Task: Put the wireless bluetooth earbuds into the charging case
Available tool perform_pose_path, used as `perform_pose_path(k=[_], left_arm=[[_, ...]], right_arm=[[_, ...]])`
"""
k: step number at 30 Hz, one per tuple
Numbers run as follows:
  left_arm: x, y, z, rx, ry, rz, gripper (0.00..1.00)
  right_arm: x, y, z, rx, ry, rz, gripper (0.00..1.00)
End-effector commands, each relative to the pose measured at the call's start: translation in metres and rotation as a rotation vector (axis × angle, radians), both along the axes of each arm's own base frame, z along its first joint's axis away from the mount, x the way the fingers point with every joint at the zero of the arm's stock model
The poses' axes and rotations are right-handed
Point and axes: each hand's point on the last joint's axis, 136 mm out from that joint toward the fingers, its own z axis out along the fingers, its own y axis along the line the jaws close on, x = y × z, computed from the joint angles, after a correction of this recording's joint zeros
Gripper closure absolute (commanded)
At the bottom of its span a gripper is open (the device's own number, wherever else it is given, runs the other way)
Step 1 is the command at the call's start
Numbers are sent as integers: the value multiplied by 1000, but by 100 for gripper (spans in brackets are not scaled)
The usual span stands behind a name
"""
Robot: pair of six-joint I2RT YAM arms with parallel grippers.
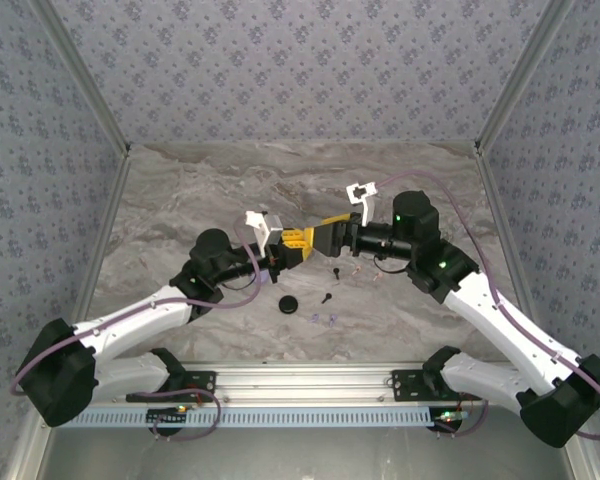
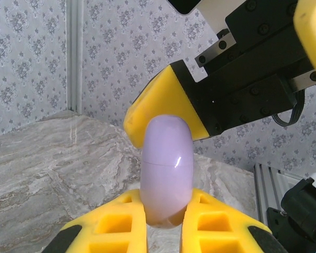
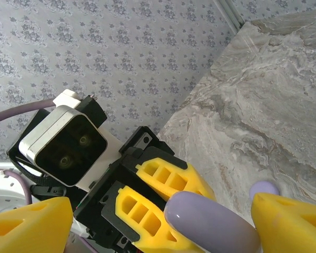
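Both arms meet in mid-air over the middle of the marbled tabletop (image 1: 180, 200), nose to nose. The left gripper (image 1: 292, 244) is clamped on the lilac case (image 2: 166, 168). In its own wrist view, the yellow fingers (image 2: 116, 224) pinch the lower end of that smooth rounded shell from both sides. The case stands upright with a thin seam line across its middle and is closed.

The right gripper (image 1: 326, 237) faces it with its jaws wide apart. One yellow finger (image 2: 163, 105) sits just behind the top of the case, touching or very nearly so; I can't tell which. From the right wrist, the lilac case (image 3: 210, 221) lies between the two spread fingers (image 3: 289, 221). It is close to the right-hand one and well clear of the other. Behind it are the left gripper's fingers and the left arm's boxy white wrist camera (image 3: 63, 145).

Down on the tabletop, the earbuds lie loose, outside any case. Two black earbuds (image 1: 327, 297) lie just below the grippers, one a little farther back than the other. The lilac earbuds (image 1: 320, 320) are near the front. A round black case (image 1: 288, 303) sits beside them, to the left. A small lilac rounded shape (image 3: 264, 188) shows on the tabletop past the right finger, too cropped to identify. Patterned grey walls (image 1: 300, 70) close in the scene.
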Motion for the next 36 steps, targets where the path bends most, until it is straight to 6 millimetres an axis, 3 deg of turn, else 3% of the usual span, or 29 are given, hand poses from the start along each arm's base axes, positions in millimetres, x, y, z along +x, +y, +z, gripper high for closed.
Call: perform_pose_path(k=[1, 6, 12, 16, 21, 25, 36], left_arm=[[10, -1, 8, -12, 11, 34, 96], [15, 0, 7, -11, 25, 64, 96], [56, 16, -23, 106, 219, 235, 97], [94, 42, -54, 119, 427, 336, 97], [137, 79, -109, 185, 666, 470, 98], [162, 96, -144, 167, 815, 490, 98], [192, 108, -218, 176, 1077, 506, 97]], right_arm=[[-10, -2, 13, 18, -56, 28, 10], [5, -15, -5, -100, -24, -86, 8], [46, -95, -50, -378, 92, -517, 3], [54, -132, -77, -417, 203, -642, 3], [50, -152, -102, -472, 261, -692, 4], [49, -158, -115, -503, 288, -697, 4], [49, -159, -130, -541, 328, -684, 3]])
